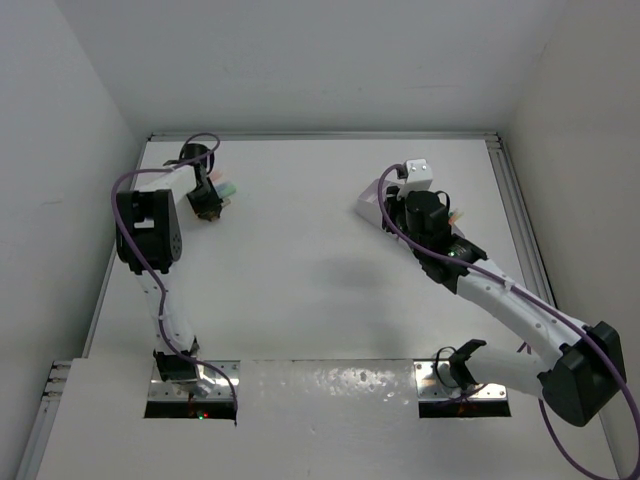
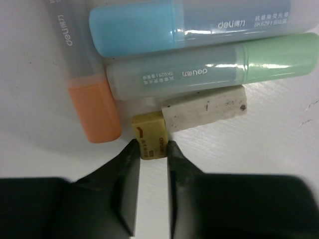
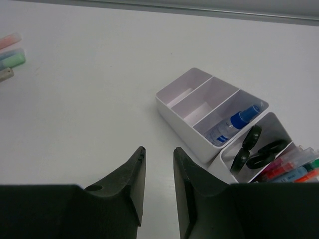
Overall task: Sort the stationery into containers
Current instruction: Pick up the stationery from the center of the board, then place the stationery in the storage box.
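Where the left gripper (image 2: 152,145) sits low over the upper left of the table (image 2: 259,164), its fingers are closed in on a small yellow block against the end of a grubby white eraser (image 2: 204,110). One tip touches each side, and the eraser lies flat on the surface. Just beyond the eraser, along its long side, lies a green highlighter (image 2: 199,74), then a blue highlighter (image 2: 174,25). An orange highlighter (image 2: 94,112) lies angled at their left.

Toward the right of the overhead view, the right gripper (image 3: 158,150) hangs above the table with its fingers a little apart and nothing between them. Past its tips stands the pale-lilac desk organiser (image 3: 184,132). A blue-capped bottle (image 3: 234,124) lies in its third slanted compartment. Black-handled scissors (image 3: 254,149) sit in the next compartment toward the lower right, and coloured markers (image 3: 294,169) fill the one at the frame's right edge.
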### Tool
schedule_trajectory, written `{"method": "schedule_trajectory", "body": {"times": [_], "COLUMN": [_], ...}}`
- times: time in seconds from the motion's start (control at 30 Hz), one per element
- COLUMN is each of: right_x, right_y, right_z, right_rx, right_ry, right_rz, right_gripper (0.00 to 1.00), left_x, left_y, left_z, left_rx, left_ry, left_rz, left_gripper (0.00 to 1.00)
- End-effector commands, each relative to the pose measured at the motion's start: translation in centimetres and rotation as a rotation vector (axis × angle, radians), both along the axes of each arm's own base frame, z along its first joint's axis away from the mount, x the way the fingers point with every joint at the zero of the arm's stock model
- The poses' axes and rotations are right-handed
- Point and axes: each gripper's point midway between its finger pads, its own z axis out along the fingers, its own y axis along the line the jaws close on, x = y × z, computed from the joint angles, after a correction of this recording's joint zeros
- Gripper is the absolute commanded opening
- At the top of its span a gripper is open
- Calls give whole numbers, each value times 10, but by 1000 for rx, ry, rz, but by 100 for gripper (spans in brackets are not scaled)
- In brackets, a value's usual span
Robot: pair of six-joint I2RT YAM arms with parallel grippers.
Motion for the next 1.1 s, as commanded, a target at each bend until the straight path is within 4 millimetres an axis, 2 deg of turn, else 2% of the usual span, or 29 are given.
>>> {"method": "schedule_trajectory", "body": {"times": [0.0,0.07,0.17,0.3,0.33,0.37,0.4,0.43,0.47,0.5,0.53,0.57,0.6,0.63,0.67,0.7,0.73,0.77,0.8,0.87,0.9,1.0,1.03,1.07], "right_x": [-1,-2,-3,-4,-4,-5,-5,-5,-5,-8,-10,-11,-13,-15,-16,-21,-23,-28,-31,-37,-41,-49,-51,-54], "right_y": [-4,-6,-9,-12,-14,-16,-18,-21,-22,-24,-27,-31,-34,-36,-40,-45,-47,-54,-58,-65,-68,-75,-77,-80], "right_z": [12,14,14,14,14,15,14,12,14,8,4,3,2,2,2,3,4,7,8,7,15,20,22,21], "right_rx": [6,5,-1,-9,-12,-15,-18,-21,-15,-25,-36,-35,-40,-43,-46,-47,-45,-44,-41,-44,-28,-28,-29,-40], "right_ry": [-37,-43,-50,-50,-52,-53,-51,-46,-51,-28,-10,-5,2,4,2,-1,-3,-12,-15,-14,-34,-37,-35,-26], "right_rz": [-20,-24,-32,-40,-50,-57,-61,-70,-76,-79,-85,-98,-102,-107,-121,-129,-135,-153,-163,-180,-188,-195,-199,-207], "right_gripper": [28,28,28,28,28,28,28,28,28,28,28,28,28,28,28,28,28,28,28,28,28,28,28,28], "left_x": [0,-6,-11,-8,1,6,17,30,39,47,60,61,64,73,69,70,74,73,69,76,77,82,78,79], "left_y": [7,10,12,4,-1,-15,-17,-44,-80,-103,-128,-170,-197,-225,-260,-285,-306,-337,-356,-381,-391,-420,-432,-439], "left_z": [-18,-19,-6,38,67,80,108,132,149,160,186,196,183,206,208,193,211,213,216,219,222,229,228,215], "left_rx": [27,35,35,37,46,49,63,65,54,48,43,18,-18,-38,-57,-101,-121,-155,-177,-231,-254,-306,-309,-306], "left_ry": [30,43,30,-37,-107,-144,-229,-302,-363,-408,-480,-515,-499,-565,-583,-570,-628,-670,-696,-772,-801,-867,-870,-850], "left_rz": [27,33,32,-29,-50,-94,-128,-200,-298,-397,-461,-562,-669,-732,-826,-886,-931,-990,-1022,-1048,-1055,-1072,-1091,-1097], "left_gripper": [12,0,0,0,0,0,0,0,0,0,0,0,0,0,0,0,0,0,0,0,0,0,0,0]}}
